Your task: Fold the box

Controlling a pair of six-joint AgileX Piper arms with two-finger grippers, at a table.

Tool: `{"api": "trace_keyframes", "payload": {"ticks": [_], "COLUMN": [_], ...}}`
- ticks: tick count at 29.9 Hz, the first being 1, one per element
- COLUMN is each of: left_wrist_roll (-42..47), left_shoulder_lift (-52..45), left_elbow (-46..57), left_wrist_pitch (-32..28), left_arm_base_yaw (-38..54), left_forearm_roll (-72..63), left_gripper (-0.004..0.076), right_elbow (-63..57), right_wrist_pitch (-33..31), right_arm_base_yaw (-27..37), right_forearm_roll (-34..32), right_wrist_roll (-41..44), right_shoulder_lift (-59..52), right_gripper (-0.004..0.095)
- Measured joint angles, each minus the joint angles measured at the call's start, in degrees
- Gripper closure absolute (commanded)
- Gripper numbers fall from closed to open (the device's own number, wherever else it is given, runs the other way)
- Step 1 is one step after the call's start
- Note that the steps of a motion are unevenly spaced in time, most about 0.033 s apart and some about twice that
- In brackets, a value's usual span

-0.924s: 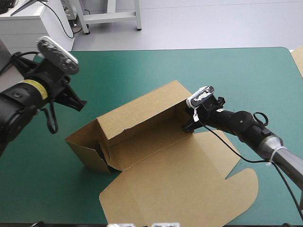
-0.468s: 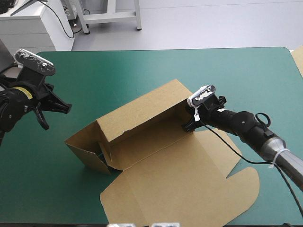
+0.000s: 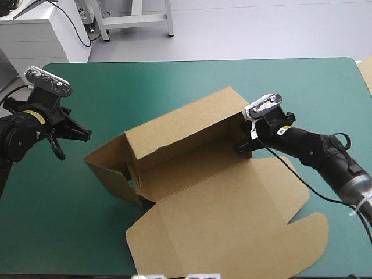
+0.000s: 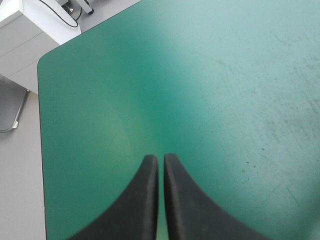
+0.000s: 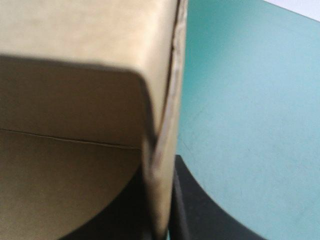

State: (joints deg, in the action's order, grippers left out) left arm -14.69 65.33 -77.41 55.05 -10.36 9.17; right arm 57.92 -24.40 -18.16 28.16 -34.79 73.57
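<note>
Box [image 3: 192,145] shifted right, right claw [image 3: 242,145] pinching its wall, left claw [image 4: 161,160] apart

On table [image 3: 174,81], box [image 3: 197,197] (left gripper [image 3: 86,135] well apart)

Plain brown box [image 3: 221,215], teal-green table cover [image 3: 174,81], black left hand [image 4: 161,158], black right hand [image 3: 240,146]

Your left arm: the black left arm [image 3: 20,128] hung raised, wrist tipped downward.
Your left gripper: the left gripper [image 4: 161,158] of two black fin-shaped fingers stood pressed together, a thin slit between them, holding nothing.
Your right arm: the black right arm [image 3: 317,152] stretched low, sloping down to its wrist.
Your right gripper: the right gripper [image 5: 160,172] clamped the brown board box [image 5: 90,65] by an upright wall, one finger each side.
</note>
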Motion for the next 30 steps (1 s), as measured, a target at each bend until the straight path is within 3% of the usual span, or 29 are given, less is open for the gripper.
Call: {"api": "trace_keyframes", "payload": {"ticks": [7,13,30], "left_wrist_roll": [-0.19,-0.24,-0.24], "left_shoulder_lift": [0.00,0.00,0.00], "left_elbow": [0.00,0.06,0.11], "left_wrist_pitch": [-1.81,-2.67,-1.21], "left_arm_base_yaw": [0.02,0.02,0.02], "left_forearm_roll": [0.00,0.13,2.51], "left_gripper": [0.0708,0.0708,0.0717], "right_elbow": [10.66,16.19,22.40], "right_wrist_pitch": [-17.94,-27.28,-25.54], "right_arm_base_yaw": [3.40,5.39,9.92], "right_forearm_roll": [-14.77,-17.24,-14.86], "right_wrist_roll": [14.95,19.44,21.10], "right_shoulder_lift": [0.00,0.85,20.43], "right_gripper": [0.0927,0.0927,0.0927]}}
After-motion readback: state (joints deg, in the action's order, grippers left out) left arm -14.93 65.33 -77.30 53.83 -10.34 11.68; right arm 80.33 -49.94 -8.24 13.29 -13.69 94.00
